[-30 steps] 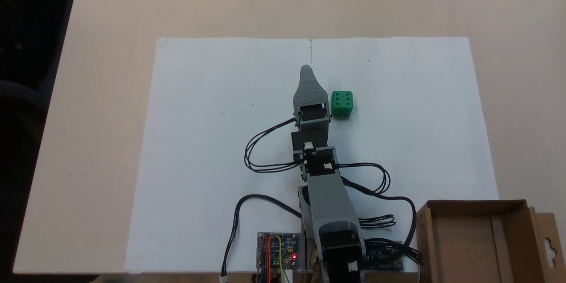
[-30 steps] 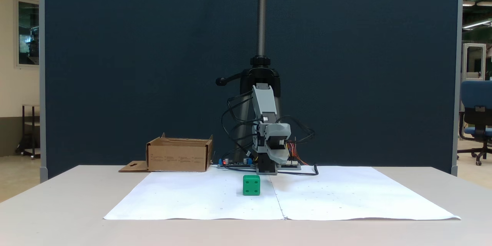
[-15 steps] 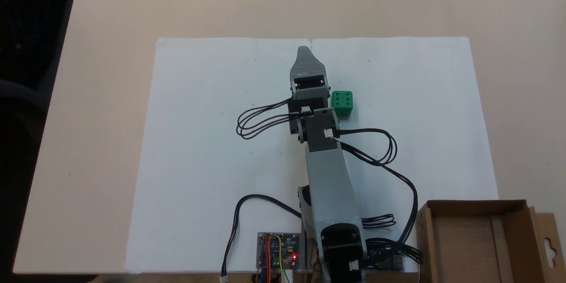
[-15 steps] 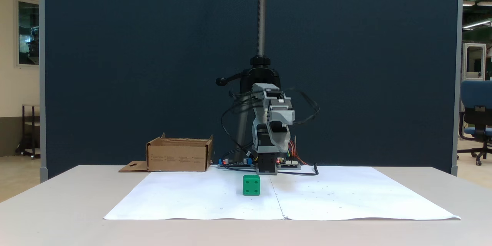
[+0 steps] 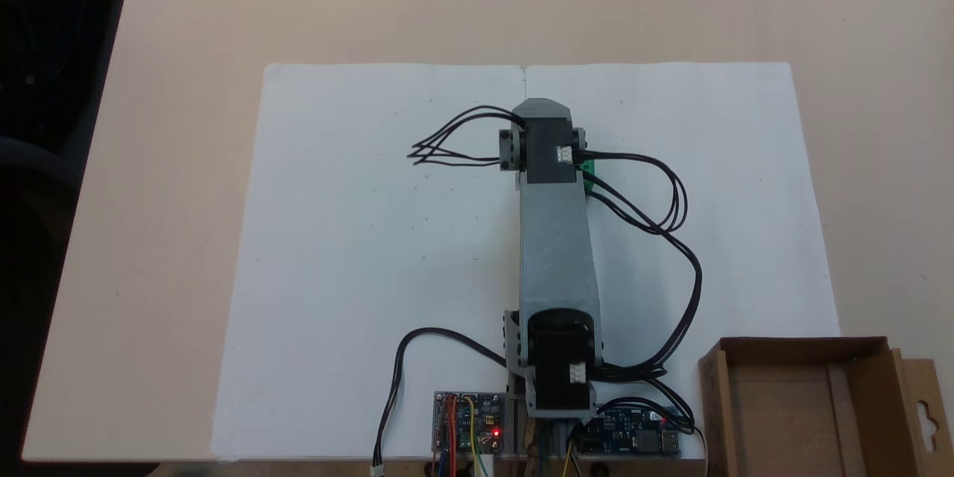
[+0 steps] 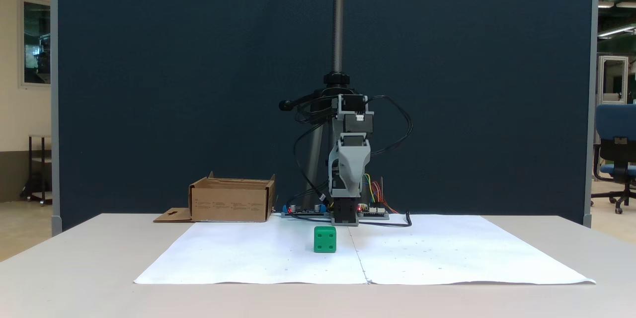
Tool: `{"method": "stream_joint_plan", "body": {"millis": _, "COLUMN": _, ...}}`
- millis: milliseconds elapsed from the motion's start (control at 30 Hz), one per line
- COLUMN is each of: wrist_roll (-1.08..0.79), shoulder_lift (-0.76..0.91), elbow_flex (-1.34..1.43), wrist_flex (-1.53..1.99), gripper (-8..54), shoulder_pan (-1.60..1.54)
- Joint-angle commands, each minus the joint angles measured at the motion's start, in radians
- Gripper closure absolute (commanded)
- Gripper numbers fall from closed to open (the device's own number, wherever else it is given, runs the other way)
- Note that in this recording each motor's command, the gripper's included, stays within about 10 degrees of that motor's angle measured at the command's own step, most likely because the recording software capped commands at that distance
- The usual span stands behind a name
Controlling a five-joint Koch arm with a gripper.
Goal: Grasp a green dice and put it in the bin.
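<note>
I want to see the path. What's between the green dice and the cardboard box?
Bare white paper between green dice and box, in a fixed view.

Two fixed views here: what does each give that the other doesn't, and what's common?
In a fixed view, the bin's inside is open to sight, and the arm covers most of the dice. In a fixed view, the dice is whole, with the gripper higher than it, apart. Both fixed views: dice on the paper, outside the bin.
</note>
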Motion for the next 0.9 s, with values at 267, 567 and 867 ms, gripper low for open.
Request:
{"method": "stream_joint_plan", "body": {"millis": 267, "wrist_roll": -0.118, "shoulder_lift": -0.097, "elbow_flex": -0.149, "wrist_flex": 0.074, "gripper": 3.9, "shoulder_pan": 0.069}}
{"method": "stream_joint_plan", "body": {"millis": 567, "wrist_roll": -0.202, "shoulder_lift": -0.107, "elbow_flex": -0.161, "wrist_flex": 0.173, "gripper": 3.9, "shoulder_pan": 0.129}}
{"method": "stream_joint_plan", "body": {"millis": 867, "wrist_roll": -0.239, "shoulder_lift": -0.209, "elbow_flex": -0.183, "wrist_flex": 0.178, "gripper": 3.8, "shoulder_pan": 0.166}}
